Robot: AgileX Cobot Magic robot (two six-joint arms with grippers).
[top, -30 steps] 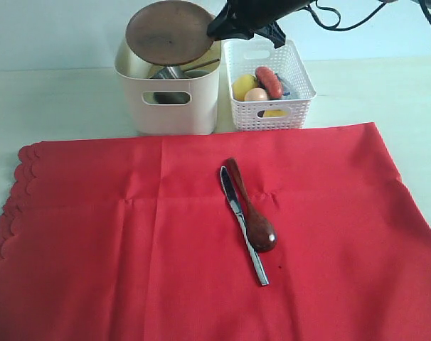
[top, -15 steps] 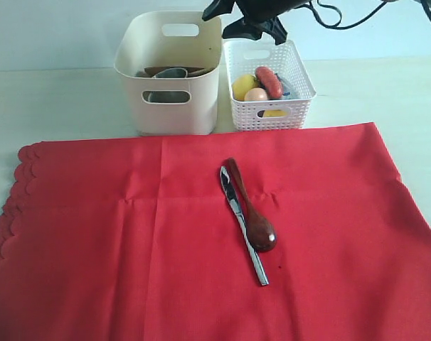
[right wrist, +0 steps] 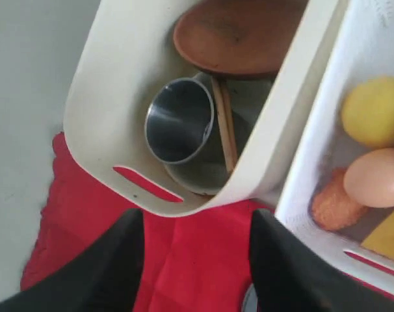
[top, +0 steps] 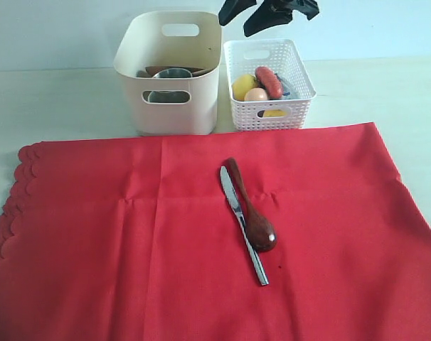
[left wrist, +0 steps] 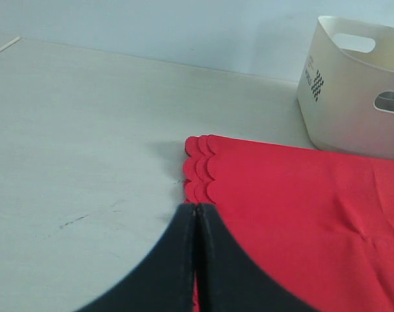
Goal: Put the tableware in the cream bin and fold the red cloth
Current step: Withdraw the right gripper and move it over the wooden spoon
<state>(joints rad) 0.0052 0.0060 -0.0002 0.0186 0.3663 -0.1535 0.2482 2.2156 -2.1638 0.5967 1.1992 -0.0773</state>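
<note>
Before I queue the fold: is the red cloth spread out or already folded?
Spread out. The red cloth lies open across the table, with the knife and wooden spoon on it.

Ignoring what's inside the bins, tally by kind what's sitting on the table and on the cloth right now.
Bins: 2 (cream bin, white lattice basket)
Cloths: 1 (red cloth)
Cutlery lying on the cloth: 2 (steel table knife, dark brown wooden spoon)
Total: 5
</note>
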